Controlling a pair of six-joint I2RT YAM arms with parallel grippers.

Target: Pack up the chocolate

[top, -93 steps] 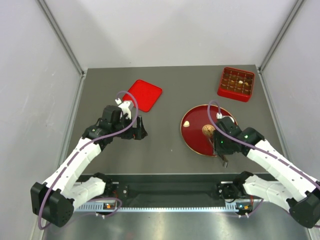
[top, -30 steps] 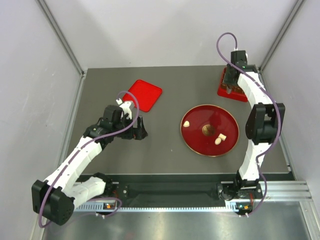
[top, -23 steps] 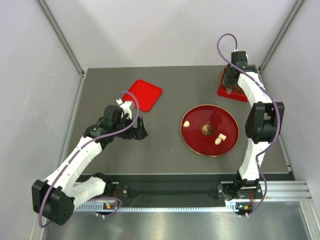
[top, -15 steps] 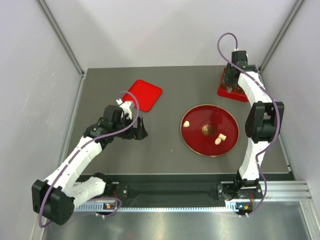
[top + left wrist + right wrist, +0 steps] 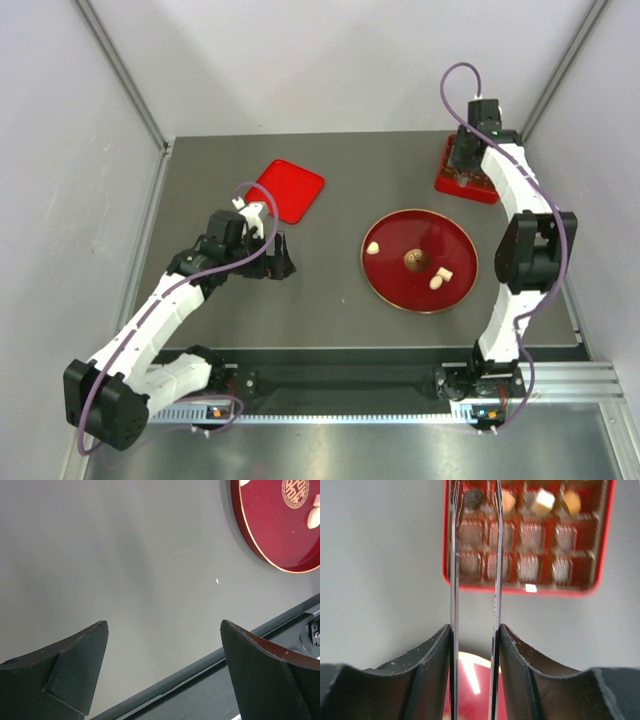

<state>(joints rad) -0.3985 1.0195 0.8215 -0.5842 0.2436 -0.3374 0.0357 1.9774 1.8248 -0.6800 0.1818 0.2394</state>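
From above: 3 pale chocolate pieces [image 5: 372,247] lie on the red plate [image 5: 400,288]; the left gripper [image 5: 281,260], left of the plate, is released. Left wrist: its fingers stand wide, plate ahead. Right wrist: the right gripper [image 5: 475,628] clamps thin tongs [image 5: 453,570] over the red box [image 5: 601,540], beyond the plate, holding 4 more pieces.

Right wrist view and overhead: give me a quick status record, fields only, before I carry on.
left gripper: open, empty
right gripper: closed on tongs, above box
tong tips: spread, dark chocolate between them, apparently not pinched
box row: four pieces in one row, counting the dark one
plate: three cream pieces left to pack
lid: off, lying on the table's left side
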